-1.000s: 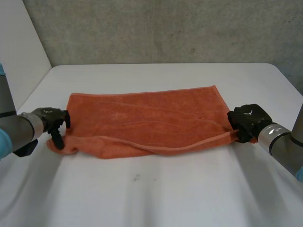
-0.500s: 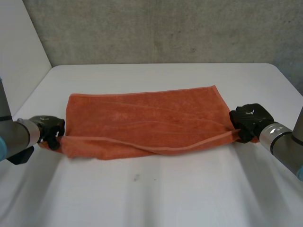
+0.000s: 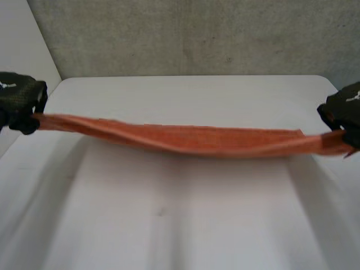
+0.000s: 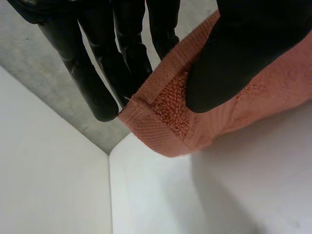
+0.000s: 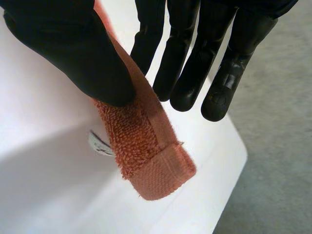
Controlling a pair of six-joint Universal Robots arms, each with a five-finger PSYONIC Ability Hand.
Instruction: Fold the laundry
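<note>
Here we hold the orange terry-cloth towel [image 3: 191, 139] stretched above the white table [image 3: 169, 225], left hand [image 3: 19, 101] and right hand [image 3: 344, 109] each pinching an end corner between thumb and fingers. Pulling harder could, we judge, slip a shallow pinch loose.

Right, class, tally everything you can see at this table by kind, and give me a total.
orange terry-cloth towel: 1
black robot hands: 2, the left hand and the right hand, each pinching one end of the towel
white table: 1
Total: 4
</note>
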